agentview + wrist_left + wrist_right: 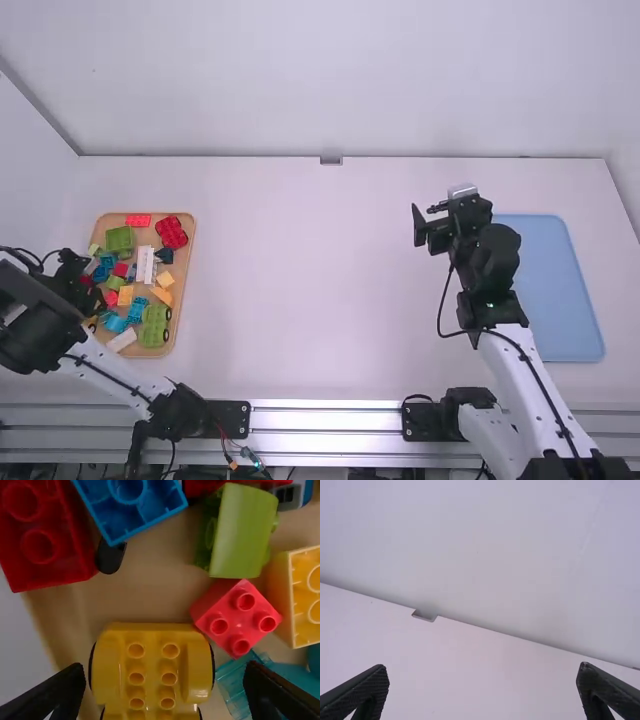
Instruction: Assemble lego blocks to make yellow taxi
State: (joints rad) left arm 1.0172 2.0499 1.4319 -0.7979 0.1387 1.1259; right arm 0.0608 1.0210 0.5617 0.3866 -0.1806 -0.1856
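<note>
One yellow wheeled base (150, 672), its dark wheels just peeking out at the sides, lies studs up in the wooden tray (188, 250), near the tray's edge. Beside it are a small red block (235, 617) and, a little farther off, a yellow block (303, 600), a green block (242, 535) and a blue block (135, 510), all loose. The left gripper (164, 680) is over the tray with its fingers spread wide, one to either side of the base, and grips nothing. The right gripper (483, 667) stands wide open and empty above the white table (310, 300), to the left of the blue board (560, 290) in the high view. As I judge it, the job is at its very start: the base looks like the taxi's underside, and picking it out, carrying it to a building spot and pressing the upper parts on all remain. I can't see any part of the taxi joined to the base. As for writing, I find no lettering I can read on the blocks or the arms.
</note>
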